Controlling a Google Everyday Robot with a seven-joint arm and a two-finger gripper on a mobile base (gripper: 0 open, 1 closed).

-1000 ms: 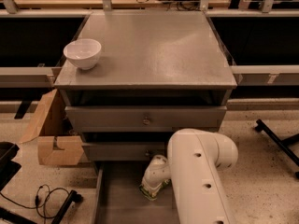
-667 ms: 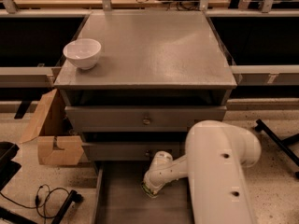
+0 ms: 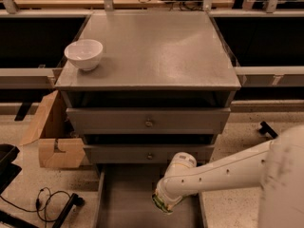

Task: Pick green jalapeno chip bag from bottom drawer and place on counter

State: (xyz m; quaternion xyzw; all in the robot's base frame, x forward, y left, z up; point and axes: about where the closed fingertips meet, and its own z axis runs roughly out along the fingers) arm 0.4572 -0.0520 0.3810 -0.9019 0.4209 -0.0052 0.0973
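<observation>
The gripper (image 3: 165, 199) sat over the bottom drawer (image 3: 123, 201) at 6 o'clock, right against the green chip bag (image 3: 160, 205), its hold impossible to tell. A white bowl (image 3: 84, 54) stood on the counter (image 3: 156, 46) at 10 o'clock

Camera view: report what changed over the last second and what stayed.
The arm swung out to the picture's right edge; the gripper rose well up over the bottom drawer, with the green jalapeno chip bag. Bag lifted from the drawer; white bowl on the counter unchanged.

The white arm (image 3: 228, 167) reaches leftward from the right, end effector (image 3: 164, 204) low, pointed downward.
</observation>
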